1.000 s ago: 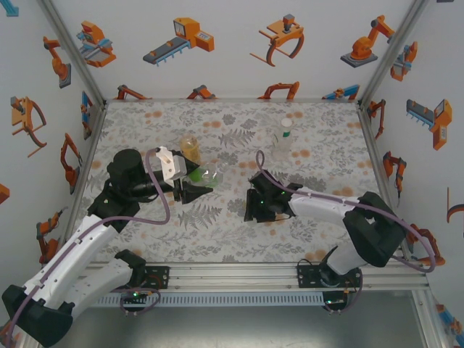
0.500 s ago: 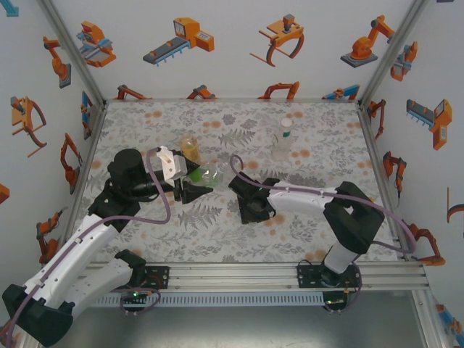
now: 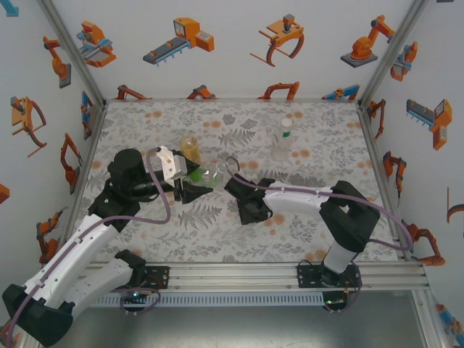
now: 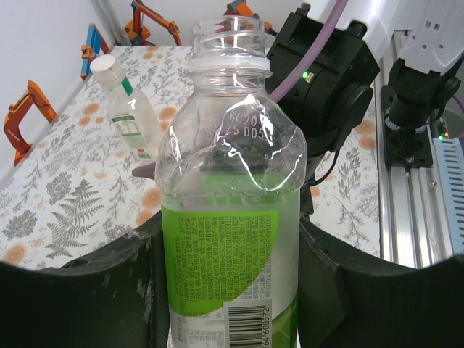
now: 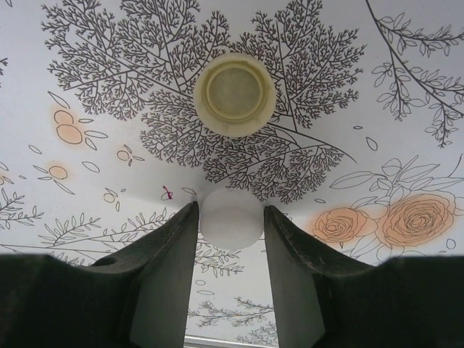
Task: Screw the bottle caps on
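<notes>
Firstly, at the left, the left gripper had its jaws clamped on the label band of the green-labelled bottle. The threaded neck was bare and open. In the top view the neck pointed toward the right arm, which I judged was meant to steady the bottle and present the threads for capping.

Just behind that gripper stood an amber-filled bottle; whether it was capped was too small to tell.

Toward the middle, the right gripper was low over the floral surface. Its jaws straddled the loose white cap, part open. Whether the cap was clear of the surface could not be determined. Just beyond it a pale yellow-green cap lay open side up, presumably awaiting another bottle.

Farther right, well apart from both grippers, a capped bottle stood upright, apparently finished.
</notes>
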Tool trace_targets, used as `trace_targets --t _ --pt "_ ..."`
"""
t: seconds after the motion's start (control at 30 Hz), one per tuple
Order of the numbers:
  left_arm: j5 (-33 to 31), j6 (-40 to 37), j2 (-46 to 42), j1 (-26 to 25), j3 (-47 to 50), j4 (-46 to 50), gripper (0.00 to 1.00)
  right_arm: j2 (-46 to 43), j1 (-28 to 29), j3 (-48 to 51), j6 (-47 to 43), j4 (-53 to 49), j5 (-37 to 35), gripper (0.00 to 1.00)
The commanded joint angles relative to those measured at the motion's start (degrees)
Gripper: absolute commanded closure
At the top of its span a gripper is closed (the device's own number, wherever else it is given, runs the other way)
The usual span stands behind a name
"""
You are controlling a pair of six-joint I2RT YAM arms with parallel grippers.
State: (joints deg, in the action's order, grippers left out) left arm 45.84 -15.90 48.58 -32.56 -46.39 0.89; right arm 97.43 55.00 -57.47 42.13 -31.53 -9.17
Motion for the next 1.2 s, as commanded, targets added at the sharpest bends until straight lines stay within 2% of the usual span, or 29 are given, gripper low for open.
trace_targets --t 0.0,0.2,0.73,0.9,1.17 --pt "0.2 -0.4 -0.1 0.1 -0.1 -0.9 0.97 2.5 0.7 0.7 -0.5 -5.1 -1.8 0.57" --pt "0.2 -0.4 -0.1 0.1 -0.1 -0.9 0.97 2.6 0.8 0.6 -0.3 -5.5 -1.8 0.56" --pt "-0.1 -1.0 0.2 0.1 -0.4 0.1 0.97 0.1 0.9 0.5 -0.7 -5.4 -1.2 0.65" --pt "-1.0 -2.0 1.4 0.1 -1.6 2.5 0.97 -4.4 -0.4 0.4 -2.5 -5.4 0.3 0.66" --pt "-3.0 -6.4 2.3 -0.7 -2.6 7.3 0.98 -17.1 -5.1 0.7 -7.3 -4.0 3.9 0.66"
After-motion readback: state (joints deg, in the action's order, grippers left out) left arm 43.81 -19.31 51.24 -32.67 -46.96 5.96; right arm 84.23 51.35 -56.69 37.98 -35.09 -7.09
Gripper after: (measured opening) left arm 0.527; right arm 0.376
